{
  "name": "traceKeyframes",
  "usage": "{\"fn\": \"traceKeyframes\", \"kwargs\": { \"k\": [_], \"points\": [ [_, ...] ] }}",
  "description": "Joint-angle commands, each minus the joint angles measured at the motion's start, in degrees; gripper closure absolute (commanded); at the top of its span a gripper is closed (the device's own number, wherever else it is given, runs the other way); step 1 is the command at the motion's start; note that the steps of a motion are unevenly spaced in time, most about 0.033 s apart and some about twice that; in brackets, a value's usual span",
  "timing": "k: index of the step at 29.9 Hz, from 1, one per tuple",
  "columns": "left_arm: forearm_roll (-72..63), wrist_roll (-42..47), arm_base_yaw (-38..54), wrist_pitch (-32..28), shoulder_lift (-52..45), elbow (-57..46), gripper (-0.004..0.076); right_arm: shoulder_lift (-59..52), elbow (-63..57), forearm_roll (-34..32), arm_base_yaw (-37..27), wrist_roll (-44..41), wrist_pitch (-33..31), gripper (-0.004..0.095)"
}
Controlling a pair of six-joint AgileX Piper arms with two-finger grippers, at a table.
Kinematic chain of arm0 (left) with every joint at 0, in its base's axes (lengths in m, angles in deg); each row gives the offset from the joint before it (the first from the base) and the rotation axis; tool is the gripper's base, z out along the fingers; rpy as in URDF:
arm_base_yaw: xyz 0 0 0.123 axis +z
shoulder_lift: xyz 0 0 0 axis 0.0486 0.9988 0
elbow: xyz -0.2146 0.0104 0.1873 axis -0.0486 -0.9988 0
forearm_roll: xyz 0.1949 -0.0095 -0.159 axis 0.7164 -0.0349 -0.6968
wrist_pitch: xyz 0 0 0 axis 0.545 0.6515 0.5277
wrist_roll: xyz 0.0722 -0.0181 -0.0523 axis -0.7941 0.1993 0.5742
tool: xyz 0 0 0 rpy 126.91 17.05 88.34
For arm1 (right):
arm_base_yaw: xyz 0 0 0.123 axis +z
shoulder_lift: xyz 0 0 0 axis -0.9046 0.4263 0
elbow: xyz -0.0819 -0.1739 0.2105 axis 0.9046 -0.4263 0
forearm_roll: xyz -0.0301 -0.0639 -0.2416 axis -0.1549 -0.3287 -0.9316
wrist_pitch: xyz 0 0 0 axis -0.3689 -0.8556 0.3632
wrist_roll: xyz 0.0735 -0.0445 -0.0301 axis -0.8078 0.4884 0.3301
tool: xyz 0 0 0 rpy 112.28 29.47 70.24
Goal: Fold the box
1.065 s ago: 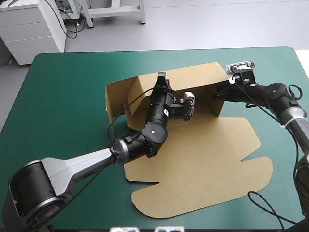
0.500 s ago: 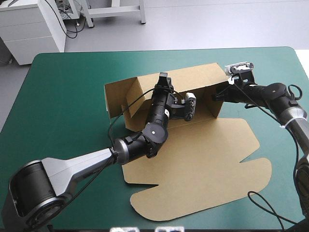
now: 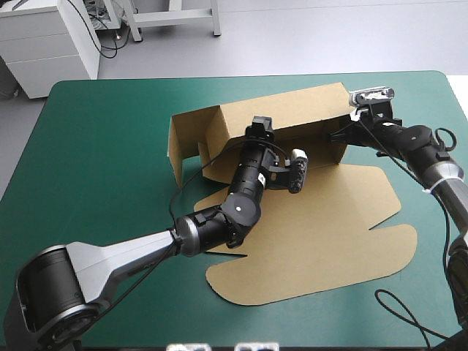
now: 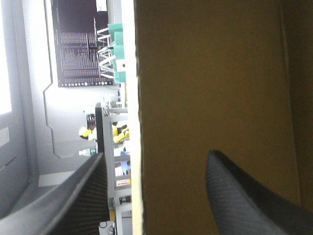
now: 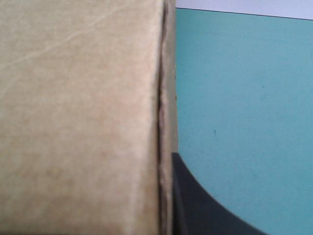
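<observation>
Inspecting the box (image 3: 314, 241), we find a cut sheet of brown board lying on the teal-green bench (image 3: 102, 146). Its broad flat panel spreads behind and below both sets of fingers, toward the robot. Its raised walls stand at and beyond the fingertips.

We judge the board light and stiff across its panels, but ready to hinge at its creases. The upright walls look liable to sag or spring back if released, and the whole sheet would probably slide on the cover under a sideways push. In our view the sound places to take hold are the free top edges and end flaps of the walls, close to a crease, not the flat panel.

The left arm (image 3: 124, 252) runs low over the flat panel, elbow above the bare bench, forearm angled toward the raised back wall. The left fingers (image 3: 260, 129) stand well apart and hold nothing. A wall's free edge shows ahead of their gap; whether it sits inside the gap we cannot tell.

The right arm (image 3: 409, 139) reaches from the bench's right side to the end wall. We judge the right fingers (image 5: 175, 205) clamped on that wall: one lies hard against the board's edge, the other is hidden behind the sheet.
</observation>
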Motion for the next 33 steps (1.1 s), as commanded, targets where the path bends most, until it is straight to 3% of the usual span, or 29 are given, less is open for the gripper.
{"fn": "traceKeyframes", "kwargs": {
  "k": [1, 4, 8, 10, 14, 21, 25, 28, 33],
  "points": [
    [7.3, 0.9, -3.2, 2.7, -2.9, 1.9, 0.0292, -0.9, 4.1, 2.6, -0.1, -1.8, 1.4, 0.0921],
    [7.3, 0.9, -5.9, 5.9, -2.9, 1.9, 0.0295, 1.3, 7.7, 0.6, -0.1, -5.7, -0.4, 0.0921],
    [7.3, 0.9, -8.7, 10.0, -2.9, 1.9, 0.034, 4.0, 12.2, -8.9, -0.1, -17.3, -4.1, 0.092],
    [7.0, 0.9, -9.6, 11.1, -2.9, 1.9, 0.0432, 4.9, 14.1, -15.0, -0.1, -23.3, -6.8, 0.092],
    [4.2, 0.9, -10.8, 13.4, -2.9, 1.9, 0.0727, 6.2, 17.4, -23.5, -0.1, -32.4, -11.8, 0.092],
    [-14.3, 0.0, -11.0, 9.2, -7.5, 3.2, 0.0715, 6.2, 19.7, -25.8, -0.1, -33.8, -15.7, 0.092],
    [-27.4, -5.3, -10.3, 3.8, -13.9, 3.2, 0.0715, 6.2, 19.7, -26.9, -0.1, -34.9, -17.4, 0.092],
    [-46.8, -14.4, -6.0, 0.7, -18.7, 3.2, 0.0715, 6.2, 19.7, -28.8, -0.1, -36.5, -18.3, 0.092],
    [-84.0, -42.2, 10.6, 3.5, -24.5, 3.2, 0.0715, 6.2, 19.7, -30.7, -0.1, -37.9, -19.2, 0.092]
  ]
}}
